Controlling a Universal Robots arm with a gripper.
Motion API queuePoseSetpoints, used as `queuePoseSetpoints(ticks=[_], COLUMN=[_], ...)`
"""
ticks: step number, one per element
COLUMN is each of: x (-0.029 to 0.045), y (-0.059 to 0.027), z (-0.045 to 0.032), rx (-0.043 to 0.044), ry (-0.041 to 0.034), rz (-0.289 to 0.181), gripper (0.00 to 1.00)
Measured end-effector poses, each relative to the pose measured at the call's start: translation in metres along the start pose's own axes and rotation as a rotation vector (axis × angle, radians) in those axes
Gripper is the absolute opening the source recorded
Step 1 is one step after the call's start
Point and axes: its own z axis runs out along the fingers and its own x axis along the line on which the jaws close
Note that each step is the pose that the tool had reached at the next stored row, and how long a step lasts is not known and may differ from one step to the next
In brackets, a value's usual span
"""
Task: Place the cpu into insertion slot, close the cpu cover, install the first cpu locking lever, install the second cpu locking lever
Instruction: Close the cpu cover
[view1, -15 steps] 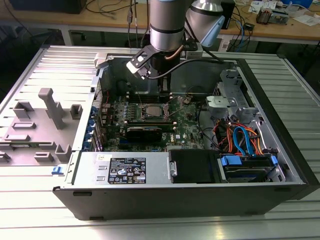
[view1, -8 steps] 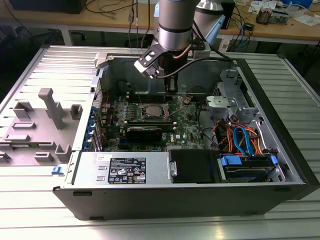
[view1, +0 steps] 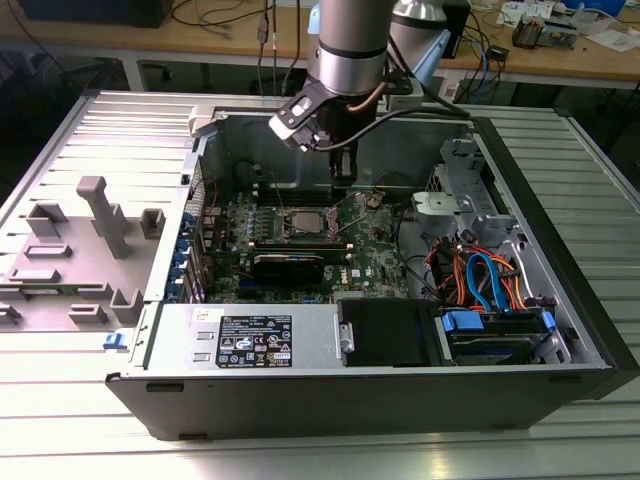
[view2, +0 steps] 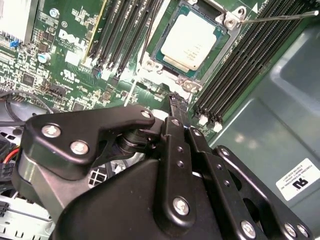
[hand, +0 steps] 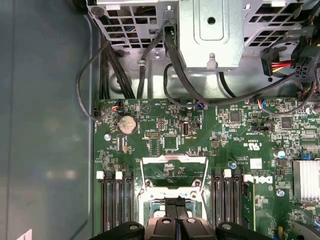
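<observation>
The gripper (view2: 178, 101) is hanging just beside the cpu (view2: 192, 40) seated in its socket (view2: 150, 65), fingers (hand: 171, 209) pressing narrowly together, gripping nothing.

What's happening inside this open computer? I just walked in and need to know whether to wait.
A robot arm's gripper, shut and empty, sits low over the motherboard, right beside the processor socket. The cpu already lies in that socket. A thin locking lever juts out from one socket corner, so the locking is not finished.
</observation>
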Motion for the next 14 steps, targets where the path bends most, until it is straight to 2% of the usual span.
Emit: queuePoseSetpoints(ticks=[5,12,14], x=[0.0002,0.0002,0.0002], y=[0.0084,0.0108,0.0139], z=[0.0003,-0.0026,-0.0026], rx=[0.0000,-0.0001,-0.0002], ry=[0.0000,0.0001,0.0001], rz=[0.000,0.000,0.000], gripper=[0.11,0.11,0.11])
